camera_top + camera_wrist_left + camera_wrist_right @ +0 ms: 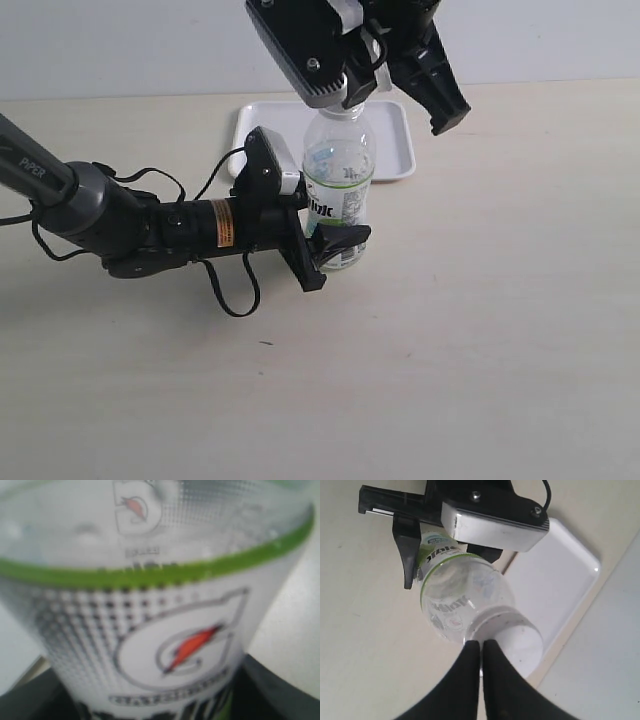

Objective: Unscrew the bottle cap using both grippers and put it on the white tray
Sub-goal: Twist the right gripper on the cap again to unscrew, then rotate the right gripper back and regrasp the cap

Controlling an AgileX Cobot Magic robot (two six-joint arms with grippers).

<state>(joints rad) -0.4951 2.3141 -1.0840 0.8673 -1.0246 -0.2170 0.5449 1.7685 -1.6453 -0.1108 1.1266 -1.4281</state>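
- The bottle cap (512, 635) sat on the neck of the bottle (338, 185). In the exterior view it was hidden beneath the right arm's camera block (300, 50).
- The bottle stood upright on the worktop (480, 320), near the white tray (392, 140) but not on it, on the tray's camera-ward side.
- The right gripper (480, 644) hung over the bottle top, clenched, with its fingers pressed almost together. Their tips met at the cap's edge, and the cap did not appear to lie between them.
- The left gripper (335, 232) came in from the side and grasped the bottle low on its labelled body. One finger was in front and one behind.
- Progress, as I judged it: the bottle was braced, so that part was done. The cap looked seated on the neck, though whether it had been loosened at all could not be told.
- Unscrewing the cap, lifting it off and setting it down were all left to do. The right gripper would probably need to open and take the cap around its ribbed side.
- No cap lay on the parts of the white tray that showed; the bottle and the arm hid some of it.
- The worktop was pale beige and matt, with a few small dark specks. A black cable (235, 300) looped beside the left arm.
- Behind the worktop rose a plain, pale wall (120, 50).
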